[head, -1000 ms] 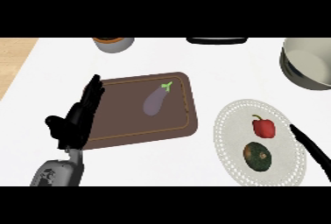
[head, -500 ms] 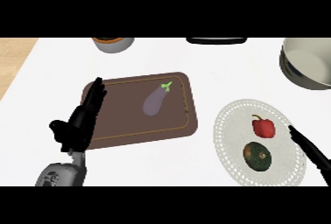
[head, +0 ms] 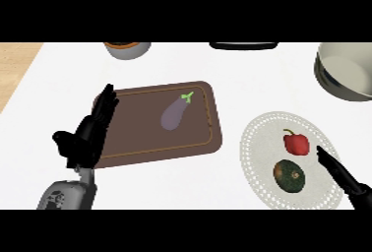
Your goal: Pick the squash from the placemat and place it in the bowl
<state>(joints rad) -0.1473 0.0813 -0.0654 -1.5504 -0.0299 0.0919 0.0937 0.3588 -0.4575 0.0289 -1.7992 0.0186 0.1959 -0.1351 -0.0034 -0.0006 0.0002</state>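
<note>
Near edge, left: grey left forearm [head: 69, 194] enters from below. Left hand [head: 81, 140] is released, fingers straight and pointing far, lying over the left edge of the brown cutting board [head: 141, 135]. It grasps nothing.

Near edge, right: right hand [head: 340, 173] shows as straight dark fingers slanting in from the lower right corner, fingertips over the right part of the white round placemat [head: 260, 147]. Hand is unclenched and holds nothing. Fingertips are just right of the red pepper and apart from it.

Placemat, near right of the counter [head: 240, 74], holds two items. The squash [head: 289, 176], dark green and round, sits on the near half. A red pepper [head: 295, 142] sits just beyond it on the far half. The two are close but not touching.

Cutting board, left of centre, holds one item: a purple eggplant [head: 174, 114], green stem pointing far, lying in the right half of the board.

Far right: grey bowl [head: 328, 78], cut by the view's right edge, well apart from the placemat. Its pale inner wall and grey outer side are visible.

Far edge: a small grey pot [head: 128, 49] with an orange inside, far left. A dark object [head: 243, 45] at far centre is too cropped to identify.
</note>
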